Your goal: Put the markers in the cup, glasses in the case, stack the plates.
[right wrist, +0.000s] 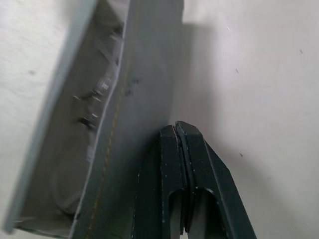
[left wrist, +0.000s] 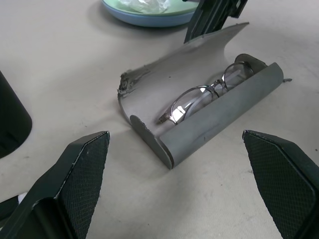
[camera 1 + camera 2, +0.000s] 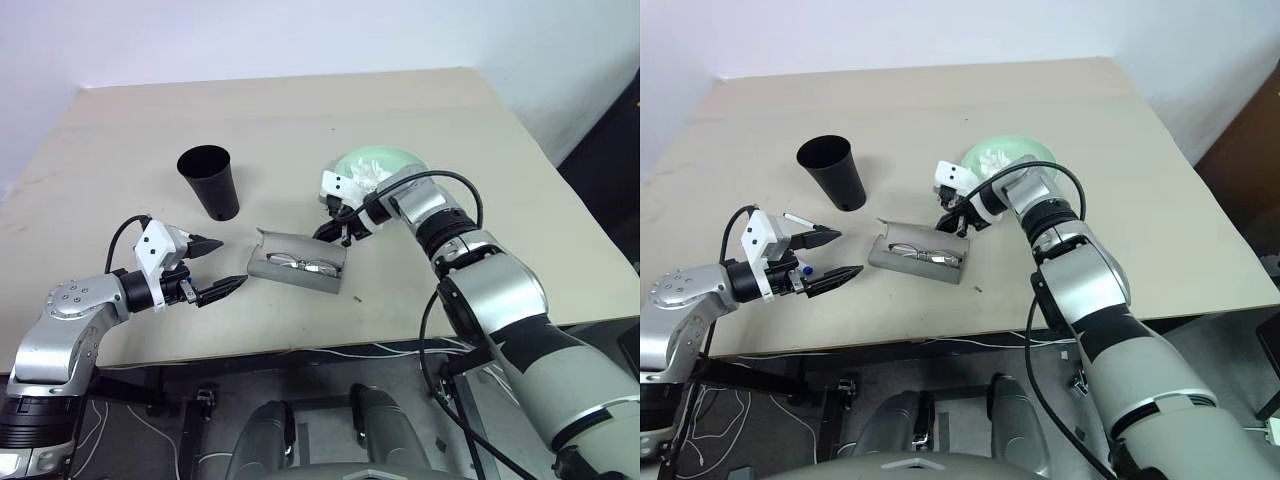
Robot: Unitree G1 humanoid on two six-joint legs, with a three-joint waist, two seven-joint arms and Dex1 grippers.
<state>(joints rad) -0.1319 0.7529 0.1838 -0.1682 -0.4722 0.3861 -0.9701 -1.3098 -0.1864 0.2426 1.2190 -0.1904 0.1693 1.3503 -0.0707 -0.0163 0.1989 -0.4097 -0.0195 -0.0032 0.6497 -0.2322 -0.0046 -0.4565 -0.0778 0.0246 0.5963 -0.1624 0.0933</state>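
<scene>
surface: beige tabletop (image 3: 480,200)
grey oblong case (image 3: 298,262): lid open, wire-framed glasses (image 3: 300,265) inside
left gripper (image 3: 218,268): spread, empty
right gripper (image 3: 340,232): pressed together behind the lid
risk: a push may slide the case instead of closing it

Bare table (image 3: 420,290) in front of the open case (image 3: 297,262); behind it, right gripper (image 3: 345,237) and plates (image 3: 375,160).

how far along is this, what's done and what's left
Done: the glasses lie in the open case, and the plates sit stacked. In hand: the shut right gripper is at the case's lid. Left: a marker lies beside the open left gripper, not in the cup.
</scene>
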